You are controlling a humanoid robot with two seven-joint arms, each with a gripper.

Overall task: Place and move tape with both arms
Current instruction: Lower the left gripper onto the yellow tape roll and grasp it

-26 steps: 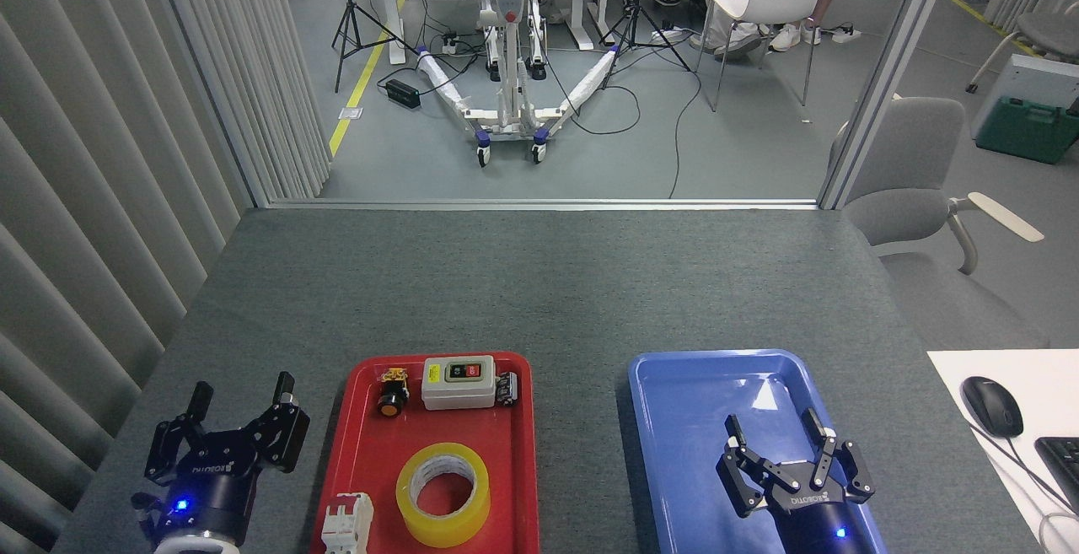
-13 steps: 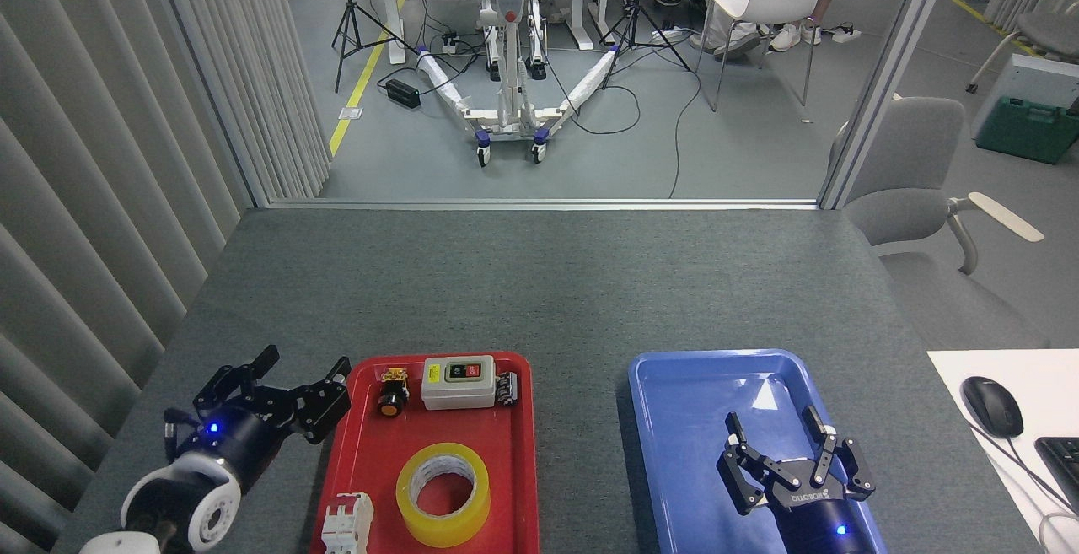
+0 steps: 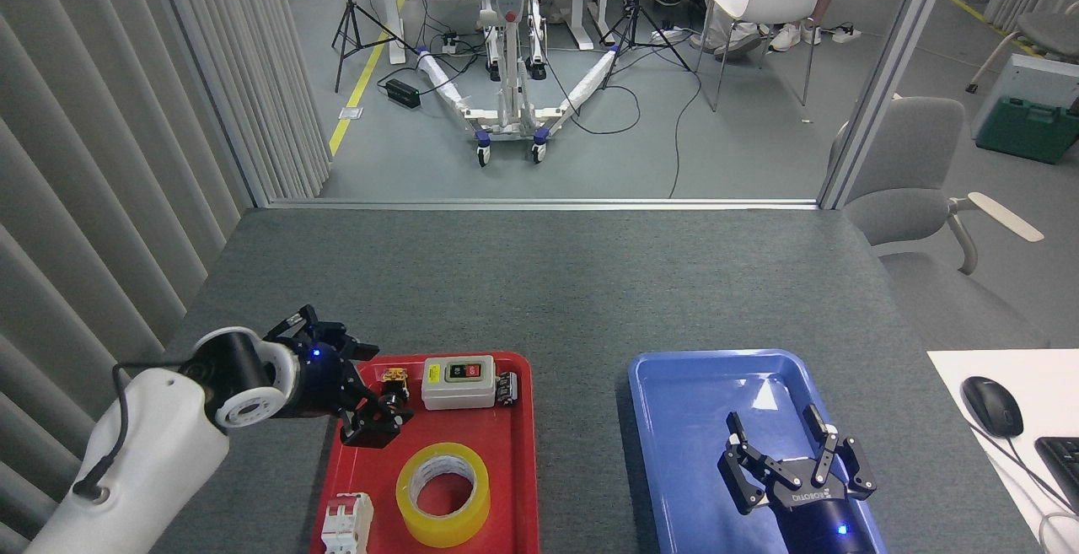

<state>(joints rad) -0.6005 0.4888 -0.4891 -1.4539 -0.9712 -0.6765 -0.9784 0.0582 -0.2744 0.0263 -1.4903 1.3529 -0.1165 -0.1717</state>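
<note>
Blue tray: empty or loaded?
Empty: the blue tray shows only bare floor; the open right gripper hangs over it.

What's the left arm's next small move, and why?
Probably ease the left gripper nearer and down toward the tape: it hangs over the red tray's far-left part, empty, while the roll lies flat and untouched closer in.

Counted: two trays, one red point(image 3: 523, 453), one blue point(image 3: 674, 453); one tape point(image 3: 443, 493); two grippers, left point(image 3: 371, 394), right point(image 3: 784, 444).
</note>
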